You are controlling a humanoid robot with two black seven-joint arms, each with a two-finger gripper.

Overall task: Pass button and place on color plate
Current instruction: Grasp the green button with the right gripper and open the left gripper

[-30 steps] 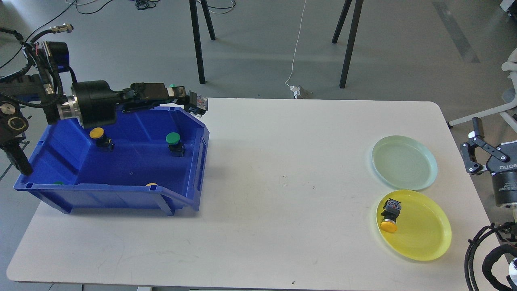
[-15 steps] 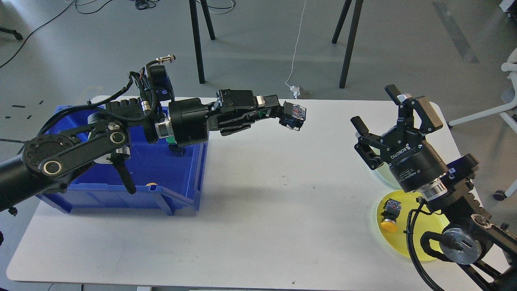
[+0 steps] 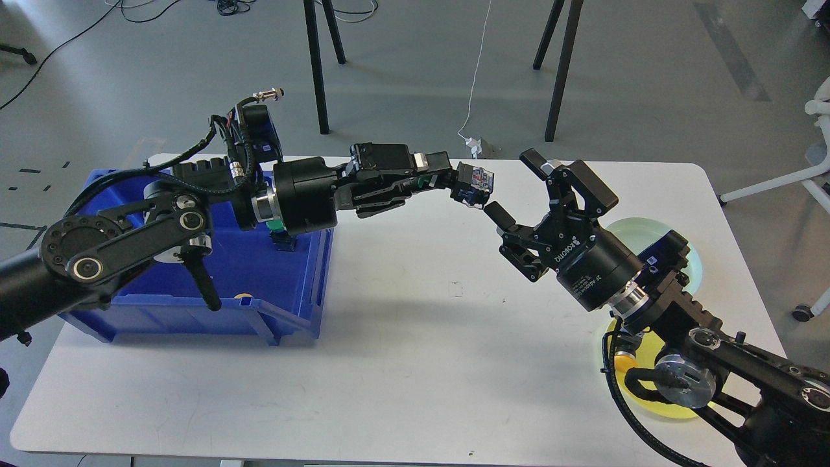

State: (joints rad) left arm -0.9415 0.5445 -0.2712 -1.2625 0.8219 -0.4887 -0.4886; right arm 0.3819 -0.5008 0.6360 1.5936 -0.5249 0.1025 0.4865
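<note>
My left gripper (image 3: 459, 181) is shut on a green push button (image 3: 472, 184) and holds it above the middle of the white table, the button's dark contact block pointing right. My right gripper (image 3: 515, 185) is open just right of it, one finger below the button and one above to the right, not touching. The pale green plate (image 3: 677, 235) and the yellow plate (image 3: 648, 402) lie at the right, mostly hidden behind my right arm. A yellow button (image 3: 624, 358) on the yellow plate shows only partly.
A blue bin (image 3: 259, 285) stands at the left with a green button (image 3: 280, 232) mostly hidden by my left arm and a yellow one (image 3: 244, 297) at its front rim. The white table (image 3: 415, 363) has bare room in the middle and front.
My right arm has swung left from over the plates, bringing its open gripper right up to the button. My left gripper has moved right, holding the button.
</note>
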